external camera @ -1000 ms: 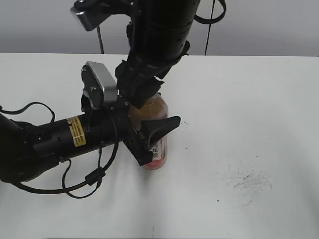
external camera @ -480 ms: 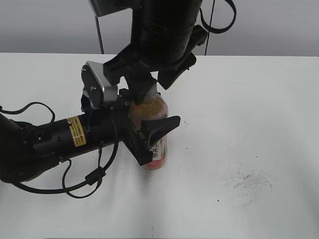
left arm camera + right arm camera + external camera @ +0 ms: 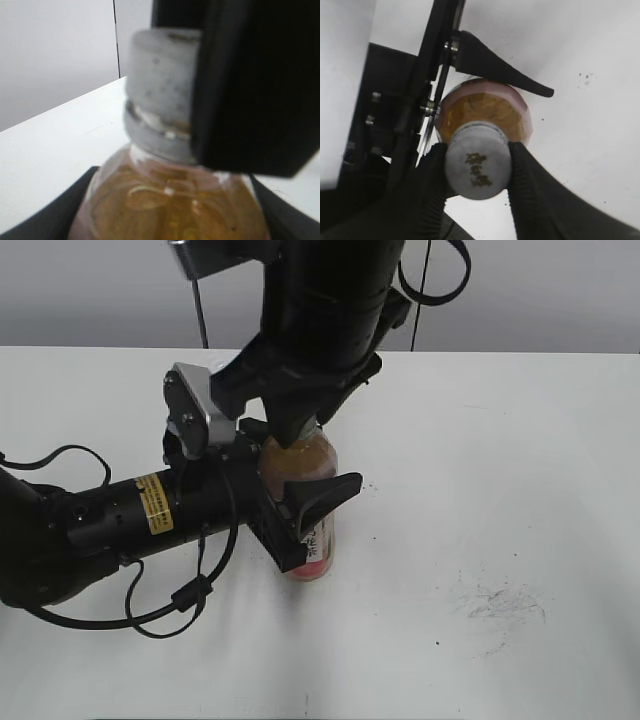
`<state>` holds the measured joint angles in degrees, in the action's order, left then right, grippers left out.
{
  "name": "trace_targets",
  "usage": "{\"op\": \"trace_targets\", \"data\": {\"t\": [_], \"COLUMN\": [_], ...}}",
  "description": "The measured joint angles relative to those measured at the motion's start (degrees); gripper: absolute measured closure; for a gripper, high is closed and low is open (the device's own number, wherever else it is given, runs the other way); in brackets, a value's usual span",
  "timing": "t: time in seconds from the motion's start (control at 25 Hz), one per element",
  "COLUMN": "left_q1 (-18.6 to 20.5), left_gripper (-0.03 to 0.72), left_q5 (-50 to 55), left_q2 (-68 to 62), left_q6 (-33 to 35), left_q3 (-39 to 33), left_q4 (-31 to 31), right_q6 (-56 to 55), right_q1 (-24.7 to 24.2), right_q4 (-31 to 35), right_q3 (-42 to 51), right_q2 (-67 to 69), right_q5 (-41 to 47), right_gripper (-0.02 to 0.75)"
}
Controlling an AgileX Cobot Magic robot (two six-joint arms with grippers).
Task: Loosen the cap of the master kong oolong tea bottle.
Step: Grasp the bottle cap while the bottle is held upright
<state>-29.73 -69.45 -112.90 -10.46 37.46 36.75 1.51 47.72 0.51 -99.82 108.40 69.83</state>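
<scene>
Cap (image 3: 478, 169): matt grey-white plastic, faintly speckled, dark print on its flat top. Master kong oolong tea bottle (image 3: 312, 472): clear glossy plastic, ridged at the shoulder, amber liquid showing through; pink label film lower down. Right gripper (image 3: 478, 172) fingers (image 3: 527, 185): matt black, finely ribbed pads. Left gripper (image 3: 305, 515): black matt plastic, smooth. Table (image 3: 500, 490): matt white, scuffed with grey marks.

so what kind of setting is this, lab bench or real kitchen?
Most likely a lab or test bench: a bare white table with scuff marks, a plain grey wall behind, and only one tea bottle between two robot arms.
</scene>
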Motion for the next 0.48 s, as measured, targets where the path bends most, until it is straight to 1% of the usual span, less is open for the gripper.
{"op": "trace_targets", "data": {"t": [0.08,0.2,0.48], "left_q1": [0.0,0.0,0.0], "left_gripper": [0.243,0.243,0.243], "left_q5": [0.0,0.0,0.0], "left_q2": [0.0,0.0,0.0], "left_q6": [0.0,0.0,0.5], "left_q3": [0.0,0.0,0.0], "left_q4": [0.0,0.1,0.7], "right_q6": [4.6,15.6,47.7], "right_q1": [0.0,0.0,0.0], "right_q4": [0.0,0.0,-0.5], "right_q3": [0.0,0.0,0.0], "right_q2": [0.0,0.0,0.0], "right_q5": [0.0,0.0,0.0], "right_gripper": [0.458,0.458,0.458]}}
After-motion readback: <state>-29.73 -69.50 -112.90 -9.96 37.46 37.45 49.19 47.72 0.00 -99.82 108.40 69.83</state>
